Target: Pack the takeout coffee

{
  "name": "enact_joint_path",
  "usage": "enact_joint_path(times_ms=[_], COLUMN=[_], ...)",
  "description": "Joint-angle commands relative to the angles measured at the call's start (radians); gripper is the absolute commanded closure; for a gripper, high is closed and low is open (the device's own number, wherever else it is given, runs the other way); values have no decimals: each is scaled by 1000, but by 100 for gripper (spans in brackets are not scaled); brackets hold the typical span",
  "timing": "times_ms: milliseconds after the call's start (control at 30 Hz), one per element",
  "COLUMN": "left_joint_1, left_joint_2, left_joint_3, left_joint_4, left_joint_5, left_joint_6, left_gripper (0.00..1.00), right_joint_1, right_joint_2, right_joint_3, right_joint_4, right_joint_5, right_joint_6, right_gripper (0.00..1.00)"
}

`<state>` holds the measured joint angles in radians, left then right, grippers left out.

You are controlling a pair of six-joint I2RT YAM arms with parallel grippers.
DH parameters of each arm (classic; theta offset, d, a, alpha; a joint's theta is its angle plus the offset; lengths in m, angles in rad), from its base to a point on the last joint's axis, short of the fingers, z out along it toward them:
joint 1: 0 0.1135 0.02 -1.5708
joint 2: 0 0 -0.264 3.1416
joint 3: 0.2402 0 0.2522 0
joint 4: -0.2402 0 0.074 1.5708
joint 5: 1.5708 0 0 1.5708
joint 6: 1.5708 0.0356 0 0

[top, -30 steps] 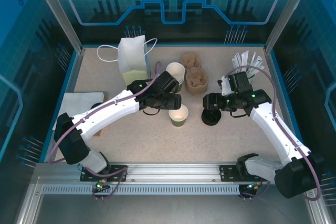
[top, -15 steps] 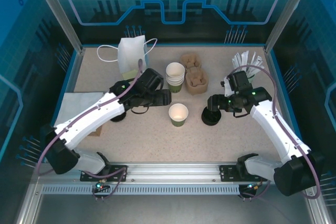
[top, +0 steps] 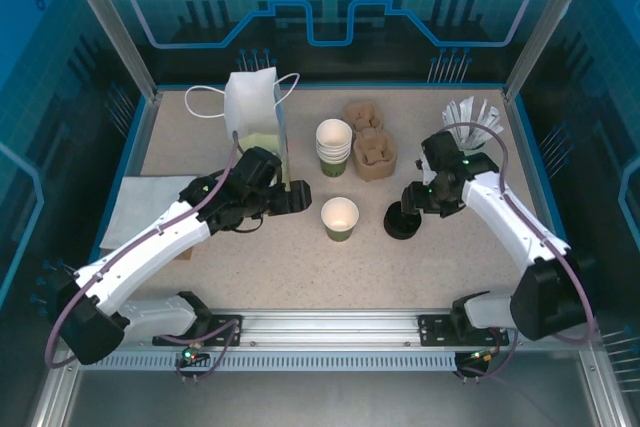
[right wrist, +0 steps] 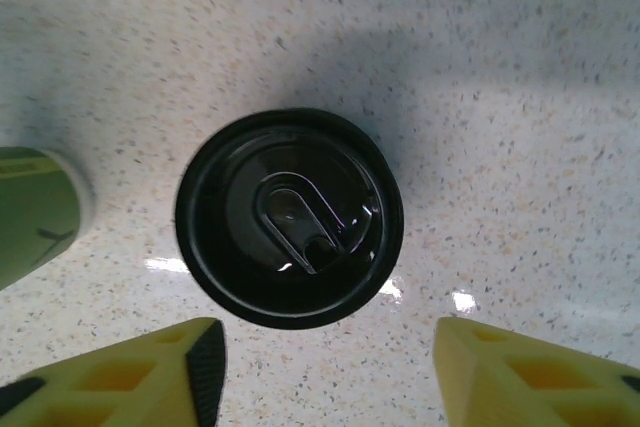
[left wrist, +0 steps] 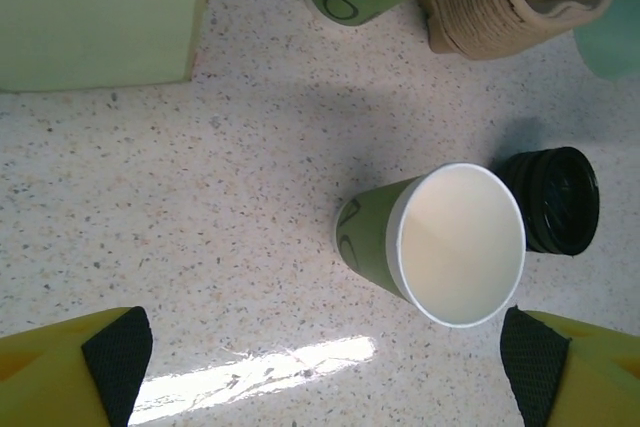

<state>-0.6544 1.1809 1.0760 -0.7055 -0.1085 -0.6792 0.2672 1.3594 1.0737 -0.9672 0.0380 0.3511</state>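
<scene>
While both arms are well above table, takeout coffee stands upright mid-table, no lid on, white inside bare. Left gripper just left of it, jaws spread wide, nothing held, clear of green wall. Right gripper over black lids just right of takeout coffee: fingers parted on either side, gaps visible, no contact. Nested cup stack behind. Paper bag at back left.

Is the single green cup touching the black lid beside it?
Apart. Right wrist view shows a strip of bare tabletop between the green cup and the black lid.
</scene>
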Motion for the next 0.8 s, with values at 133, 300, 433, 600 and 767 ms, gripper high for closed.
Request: enact_joint_path(times_ms=[133,300,433,600,767], left_joint_1=[3,3,3,3,3], left_joint_2=[-9,-9,-12,-17,-20], left_joint_3=[5,2,1,3,4], left_joint_4=[50,63,60,57,55], left_joint_5=[28,29,29,28,27], left_joint_6=[3,-5,-1,0,0], left_gripper=[4,4,3,3,3], right_joint_1=[65,113,158,182,185], right_joint_2=[53,107,169,226,266], right_joint_3=[24,25,49,74,71], right_joint_4=[-5,21,31,42,51], right_joint_5=[-48,-112,-109,-99,-95], right_joint_6=[-22,-7,2,10,7], right_gripper=[45,46,47,52,59])
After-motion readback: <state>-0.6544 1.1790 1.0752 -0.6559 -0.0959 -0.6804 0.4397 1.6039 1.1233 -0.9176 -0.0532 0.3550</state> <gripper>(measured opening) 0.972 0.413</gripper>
